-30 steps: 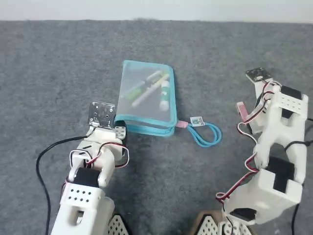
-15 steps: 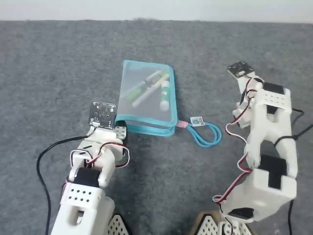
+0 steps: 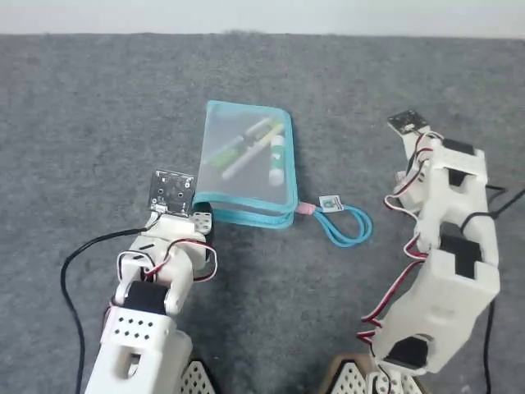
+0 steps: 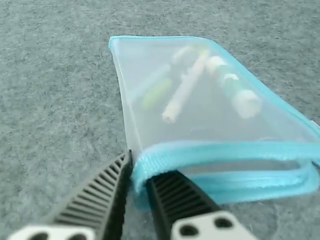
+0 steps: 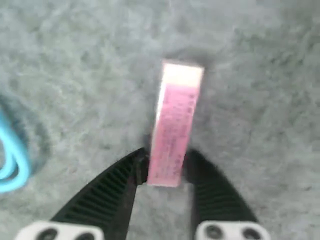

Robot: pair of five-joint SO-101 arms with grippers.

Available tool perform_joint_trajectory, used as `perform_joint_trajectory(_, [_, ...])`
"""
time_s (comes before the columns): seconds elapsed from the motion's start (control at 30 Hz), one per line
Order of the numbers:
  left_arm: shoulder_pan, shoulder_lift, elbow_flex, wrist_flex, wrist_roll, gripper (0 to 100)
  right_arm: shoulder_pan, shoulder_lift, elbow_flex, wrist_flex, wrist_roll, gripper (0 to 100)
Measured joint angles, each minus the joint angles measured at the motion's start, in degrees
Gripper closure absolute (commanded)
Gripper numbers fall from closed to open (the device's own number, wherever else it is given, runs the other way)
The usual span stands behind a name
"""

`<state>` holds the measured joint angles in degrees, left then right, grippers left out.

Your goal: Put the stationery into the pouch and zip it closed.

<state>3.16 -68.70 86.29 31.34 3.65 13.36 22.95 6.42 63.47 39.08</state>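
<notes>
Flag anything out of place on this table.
One piece is outside the pouch: the pink eraser is clamped in the right gripper, off to the pouch's side, while the other stationery lies inside. The left gripper pinches the pouch's near corner. Nothing looks spilled or damaged.

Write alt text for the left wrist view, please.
The left gripper pinches a corner of a translucent, blue-trimmed pouch lying on grey carpet. Through its wall show pens and a glue stick.
</notes>
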Motion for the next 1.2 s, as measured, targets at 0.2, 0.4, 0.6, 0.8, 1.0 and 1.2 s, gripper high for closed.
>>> perform_joint_trajectory(0.2, [0.0,0.0,0.0,0.0,0.0,99,0.62,0.09,-4.75,8.44,0.0,99.1])
perform_joint_trajectory(0.4, [0.0,0.0,0.0,0.0,0.0,99,-1.32,-2.55,-10.81,20.04,-2.99,99.1])
perform_joint_trajectory(0.6, [0.0,0.0,0.0,0.0,0.0,99,-10.99,-18.29,-9.32,26.81,-6.77,99.1])
perform_joint_trajectory(0.8, [0.0,0.0,0.0,0.0,0.0,99,-28.48,-37.63,2.99,29.1,-7.65,99.1])
perform_joint_trajectory(1.0, [0.0,0.0,0.0,0.0,0.0,99,-44.75,-46.86,10.11,29.98,-7.82,99.2])
perform_joint_trajectory(1.2, [0.7,0.0,0.0,0.0,0.0,99,-49.05,-42.99,10.29,29.89,-10.81,99.2])
